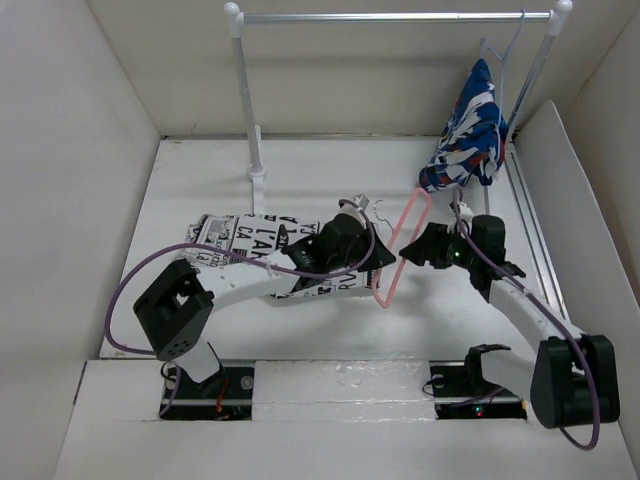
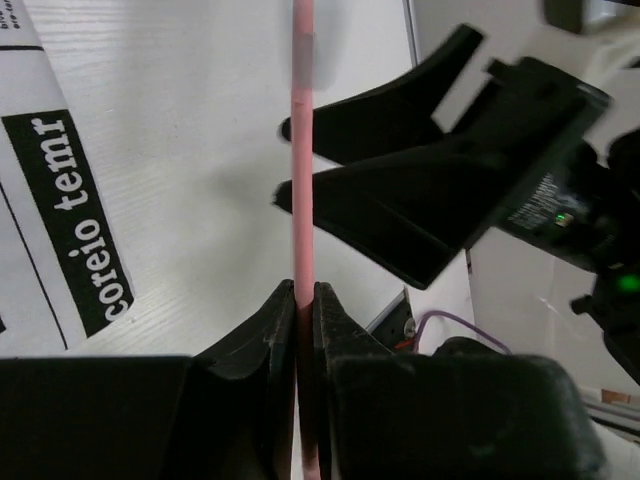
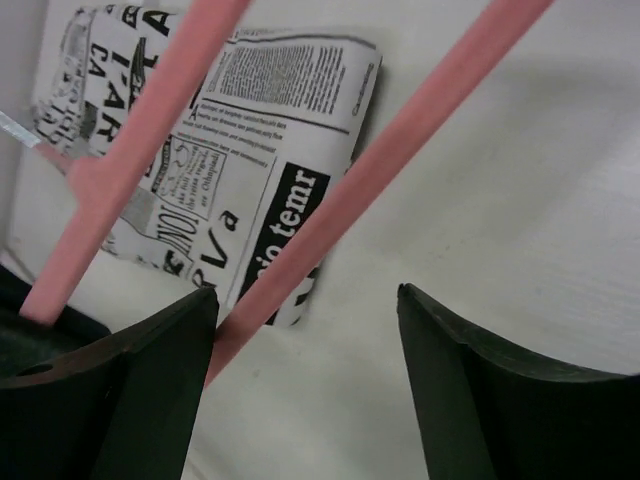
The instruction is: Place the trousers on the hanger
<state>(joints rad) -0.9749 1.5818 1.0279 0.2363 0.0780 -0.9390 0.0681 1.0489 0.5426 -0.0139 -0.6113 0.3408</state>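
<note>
Top external view: the long white fabric trousers printed with black newspaper-style text (image 1: 245, 238) lie flat on the white counter (image 1: 330, 170), left of centre. The left arm (image 1: 240, 280) reaches across them from its base. The thin pink wire-like oblong hanger (image 1: 386, 296) stands steeply tilted just right of the trousers, between the two arms' ends. The left jaws meet it partway along one bar. The right arm (image 1: 520, 310) comes in from the right, and its jaws sit at the hanger's middle. At the far right, a blue, white and red patterned garment (image 1: 470, 130) hangs from the white tube rail (image 1: 400, 17).

Left wrist view: the left jaws are clamped tight on one pink bar of the hanger (image 2: 303, 150), which rises straight up out of them. Beyond the bar, the right arm's black fingers (image 2: 400, 215) are spread apart, their tips just beside the bar. The trousers (image 2: 70, 215) lie flat at the left edge.

Right wrist view: the right jaws stand wide apart. One bar of the hanger (image 3: 400, 130) passes between the fingers (image 3: 150, 380), close against the left-hand one and unclamped. A second bar crosses further left. The trousers (image 3: 250, 170) lie on the counter behind both bars.
</note>
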